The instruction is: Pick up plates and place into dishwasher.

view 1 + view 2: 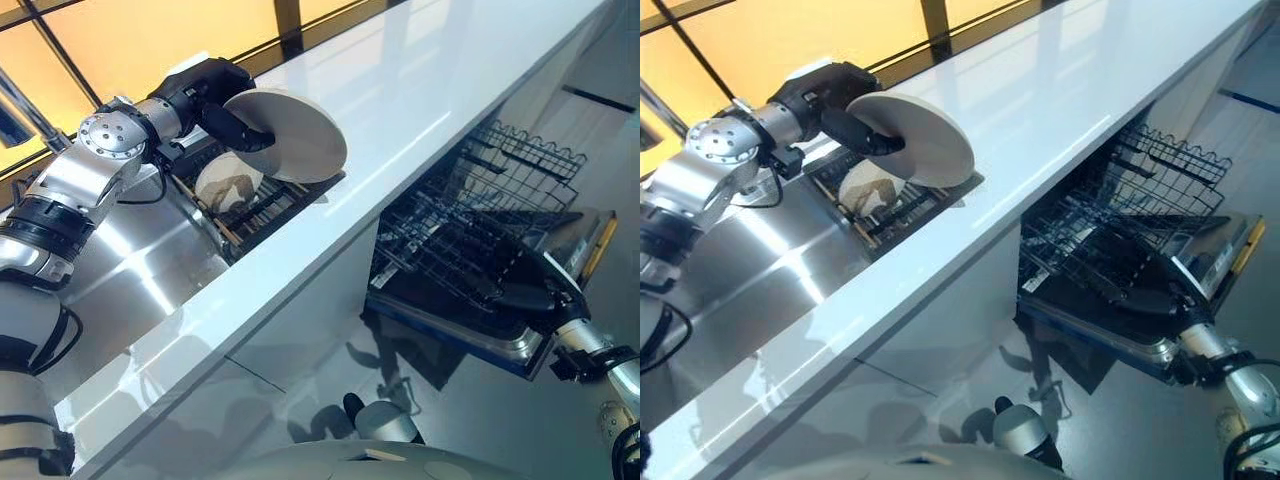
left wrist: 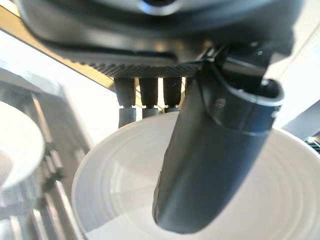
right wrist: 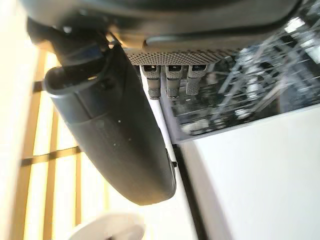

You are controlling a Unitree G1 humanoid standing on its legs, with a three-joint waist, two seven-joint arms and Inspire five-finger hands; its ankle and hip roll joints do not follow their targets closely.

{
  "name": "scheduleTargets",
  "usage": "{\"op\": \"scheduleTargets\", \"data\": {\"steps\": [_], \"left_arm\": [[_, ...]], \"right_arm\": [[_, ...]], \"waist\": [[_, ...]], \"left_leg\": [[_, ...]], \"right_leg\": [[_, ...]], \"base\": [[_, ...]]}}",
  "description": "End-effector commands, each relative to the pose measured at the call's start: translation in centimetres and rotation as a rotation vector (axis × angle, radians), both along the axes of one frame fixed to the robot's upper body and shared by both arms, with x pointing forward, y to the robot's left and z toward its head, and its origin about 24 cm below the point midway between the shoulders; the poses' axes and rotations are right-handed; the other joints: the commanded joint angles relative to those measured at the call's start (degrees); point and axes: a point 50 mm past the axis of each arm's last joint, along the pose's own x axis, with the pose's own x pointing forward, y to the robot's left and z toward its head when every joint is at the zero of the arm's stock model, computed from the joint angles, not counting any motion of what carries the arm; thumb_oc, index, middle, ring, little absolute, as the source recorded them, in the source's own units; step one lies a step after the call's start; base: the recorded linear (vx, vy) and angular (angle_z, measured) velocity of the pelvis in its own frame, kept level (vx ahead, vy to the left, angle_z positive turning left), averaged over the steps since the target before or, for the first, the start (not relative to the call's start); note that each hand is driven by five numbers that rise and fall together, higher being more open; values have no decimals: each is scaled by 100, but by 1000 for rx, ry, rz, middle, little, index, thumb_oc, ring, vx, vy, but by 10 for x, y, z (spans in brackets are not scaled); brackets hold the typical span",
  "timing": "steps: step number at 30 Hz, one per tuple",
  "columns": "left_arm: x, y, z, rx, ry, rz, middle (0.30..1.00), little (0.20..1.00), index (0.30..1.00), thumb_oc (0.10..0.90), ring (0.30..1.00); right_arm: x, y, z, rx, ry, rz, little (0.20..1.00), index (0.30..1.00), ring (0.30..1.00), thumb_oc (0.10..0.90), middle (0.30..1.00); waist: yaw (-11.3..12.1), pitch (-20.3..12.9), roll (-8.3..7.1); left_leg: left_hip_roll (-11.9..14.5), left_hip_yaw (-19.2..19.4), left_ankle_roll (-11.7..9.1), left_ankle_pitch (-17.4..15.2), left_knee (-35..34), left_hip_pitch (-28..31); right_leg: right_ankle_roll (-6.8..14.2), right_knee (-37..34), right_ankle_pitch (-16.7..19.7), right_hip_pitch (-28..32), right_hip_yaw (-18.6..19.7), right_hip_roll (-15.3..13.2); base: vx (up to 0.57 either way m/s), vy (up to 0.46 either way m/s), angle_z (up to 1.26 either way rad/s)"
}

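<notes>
My left hand point(image 1: 212, 98) is shut on a white plate point(image 1: 297, 135), thumb point(image 2: 215, 150) pressed on its upper face and fingers point(image 2: 150, 97) behind its rim. The plate point(image 2: 115, 185) hangs tilted just above the dish rack point(image 1: 262, 208) in the sink, by the white counter's edge. A second white plate point(image 1: 226, 184) stands in that rack. Lower right, the dishwasher's wire basket point(image 1: 480, 215) is pulled out over the open door point(image 1: 470, 335). My right hand point(image 1: 528, 296) moves above that door, fingers point(image 3: 172, 80) straight and holding nothing.
A long white counter point(image 1: 430, 90) runs diagonally between the steel sink point(image 1: 130, 265) and the dishwasher. A window with dark frames point(image 1: 290, 20) stands behind the sink. White cabinet fronts point(image 1: 300, 330) drop below the counter beside the basket.
</notes>
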Motion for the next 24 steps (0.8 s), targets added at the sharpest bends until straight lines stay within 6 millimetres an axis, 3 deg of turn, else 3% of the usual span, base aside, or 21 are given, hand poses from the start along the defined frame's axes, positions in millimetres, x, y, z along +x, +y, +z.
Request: {"op": "scheduleTargets", "data": {"steps": [1, 3, 5, 12, 19, 24], "left_arm": [[-5, -9, 91, -145, -297, -14, 300, 200, 300, 100, 300], [-4, -12, 91, -153, -296, -18, 300, 200, 300, 100, 300], [-2, -20, 88, -175, -292, -37, 300, 200, 300, 100, 300], [0, -37, 81, -195, -282, -78, 300, 200, 300, 100, 300], [1, -50, 76, -215, -264, -131, 300, 200, 300, 100, 300], [1, -63, 70, -229, -260, -169, 300, 200, 300, 100, 300]], "right_arm": [[18, -6, 88, -85, -419, 36, 900, 900, 900, 800, 900], [21, -3, 97, -91, -454, 49, 900, 900, 900, 800, 900], [29, 6, 123, -90, -561, 79, 900, 900, 900, 800, 900], [49, 28, 170, -104, -718, 132, 900, 900, 900, 800, 900], [64, 50, 195, -98, -799, 177, 900, 900, 900, 800, 900], [77, 70, 198, -94, -771, 258, 900, 900, 900, 800, 900]], "waist": [[157, -452, 149], [165, -461, 150], [247, -501, 143], [486, -583, 103], [693, -666, 80], [811, -700, 56]], "left_leg": [[-46, -88, 87, -237, 40, -50], [-51, -88, 90, -238, 40, -54], [-67, -125, 103, -248, 40, -75], [-80, -254, 129, -263, 40, -90], [-91, -353, 134, -226, 40, -114], [-90, -441, 126, -206, 41, -111]], "right_leg": [[563, 274, -185, -99, -119, 94], [565, 270, -180, -102, -113, 93], [555, 239, -173, -92, -108, 91], [498, 254, -228, -43, -172, 93], [430, 263, -246, -17, -218, 102], [405, 247, -270, 39, -269, 96]], "base": [[-1, 46, -8], [-4, 19, -2], [-11, 40, -3], [0, 0, 0], [-6, -5, 4], [2, -4, 7]]}}
